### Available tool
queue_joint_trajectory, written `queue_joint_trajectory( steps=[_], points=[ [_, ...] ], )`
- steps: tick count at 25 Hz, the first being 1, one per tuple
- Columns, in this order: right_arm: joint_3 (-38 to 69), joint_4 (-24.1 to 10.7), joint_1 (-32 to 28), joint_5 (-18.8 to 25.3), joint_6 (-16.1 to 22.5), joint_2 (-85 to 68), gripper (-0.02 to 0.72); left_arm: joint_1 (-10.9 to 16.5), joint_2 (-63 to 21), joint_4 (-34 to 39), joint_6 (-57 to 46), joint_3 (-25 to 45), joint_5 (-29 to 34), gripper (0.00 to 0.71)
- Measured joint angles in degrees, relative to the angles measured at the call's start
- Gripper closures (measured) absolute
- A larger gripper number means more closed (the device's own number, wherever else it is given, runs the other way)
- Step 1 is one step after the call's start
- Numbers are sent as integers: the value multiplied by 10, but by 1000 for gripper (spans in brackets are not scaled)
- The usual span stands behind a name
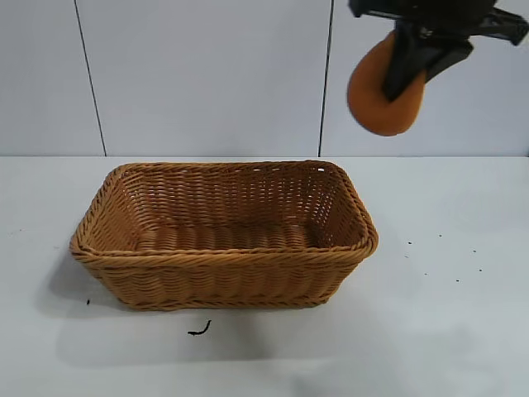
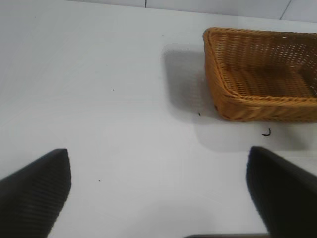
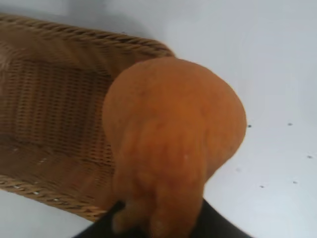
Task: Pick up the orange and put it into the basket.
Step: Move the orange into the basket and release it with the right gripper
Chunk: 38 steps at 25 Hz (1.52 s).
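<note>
Nearest in the exterior view, a small black curl (image 1: 199, 328) lies on the white table (image 1: 446, 331) just before the basket's front wall. The basket (image 1: 223, 281) sits mid-table, nothing visible inside it. At its two o'clock, high above the table and past the basket's right end, the right gripper (image 1: 407, 81) pinches the orange (image 1: 374, 103), jaws nearly closed on it. Off toward the basket's nine o'clock, the left gripper (image 2: 158, 188) hovers over bare table, jaws spread wide and holding nothing.
</note>
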Motion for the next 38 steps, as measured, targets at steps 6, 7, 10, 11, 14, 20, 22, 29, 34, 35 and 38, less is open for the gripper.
queue_joint_trajectory(
  steps=[6,7,10,11,14,20,22,29,34,35,38],
  points=[
    [-36,5,89,-33,20,74,666,0,0,0,0,0,0,18],
    [-43,5,99,-42,24,91,666,0,0,0,0,0,0,18],
    [-62,7,117,-68,37,138,666,0,0,0,0,0,0,18],
    [-67,8,119,-75,43,155,666,0,0,0,0,0,0,18],
    [-74,10,121,-90,47,198,666,0,0,0,0,0,0,18],
    [-75,16,121,-95,48,251,666,0,0,0,0,0,0,18],
    [-75,18,121,-95,47,252,659,0,0,0,0,0,0,18],
    [-80,17,121,-79,38,245,130,0,0,0,0,0,0,18],
    [-80,-22,121,-50,34,199,21,0,0,0,0,0,0,18],
    [-80,-29,121,-40,34,186,16,0,0,0,0,0,0,18],
    [-80,-54,121,-9,35,147,14,0,0,0,0,0,0,18]
  ],
)
